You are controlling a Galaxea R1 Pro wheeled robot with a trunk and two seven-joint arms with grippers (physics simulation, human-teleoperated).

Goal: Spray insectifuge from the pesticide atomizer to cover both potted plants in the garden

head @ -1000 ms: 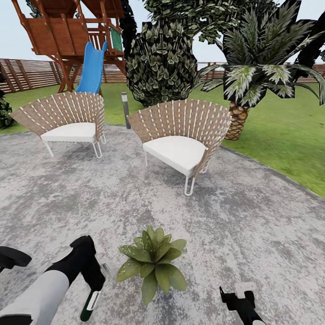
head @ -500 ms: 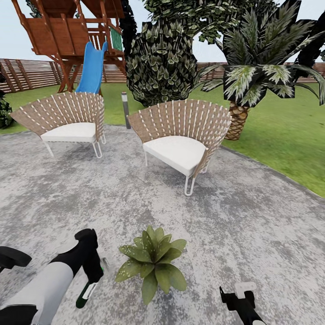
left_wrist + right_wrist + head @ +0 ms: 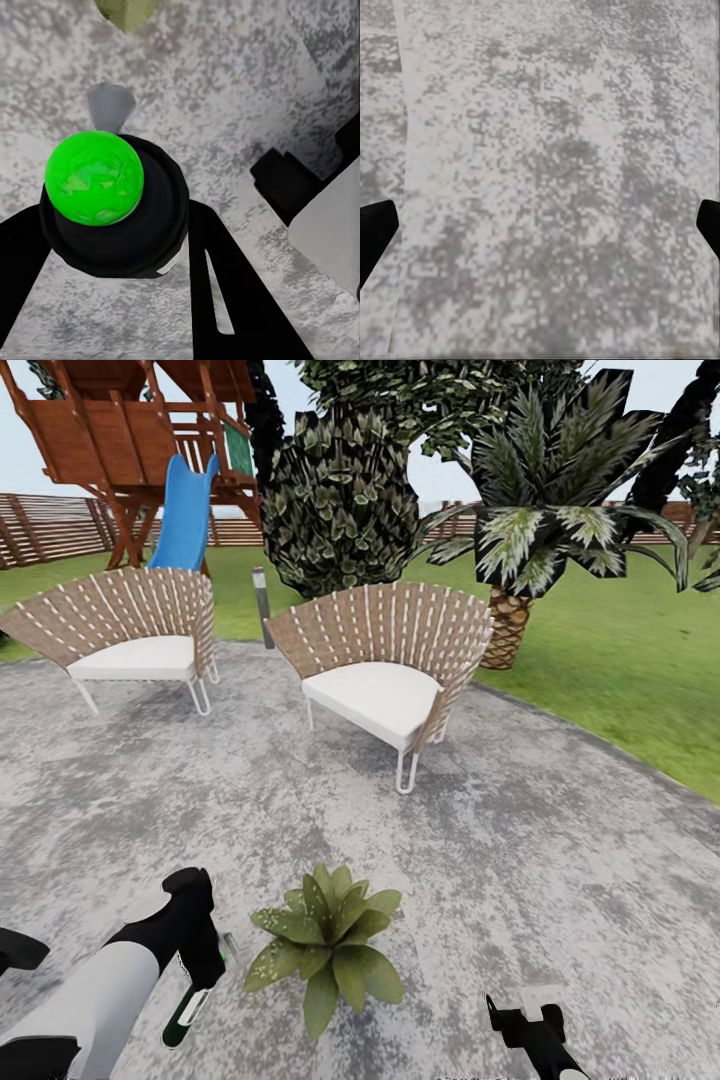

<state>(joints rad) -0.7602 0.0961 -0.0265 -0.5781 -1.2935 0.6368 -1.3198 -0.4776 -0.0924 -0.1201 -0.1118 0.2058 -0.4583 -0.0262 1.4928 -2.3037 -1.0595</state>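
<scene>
A potted plant, a low rosette of speckled green leaves, stands on the grey stone patio just in front of me. Left of it, my left gripper is shut on the pesticide atomizer, a slim dark bottle with a white patch that hangs tilted above the stone. In the left wrist view the atomizer shows its bright green tip between the two black fingers, and a leaf edge of the plant lies beyond. My right gripper hangs open over bare stone to the plant's right.
Two wicker chairs with white cushions stand at the patio's far side. A grey bollard light is between them. Behind are a palm, a dark bush, a playset with a blue slide, lawn and a slatted fence.
The whole picture has shifted a little left, so the camera has moved. My left gripper has lifted the atomizer slightly and brought it a bit nearer the plant.
</scene>
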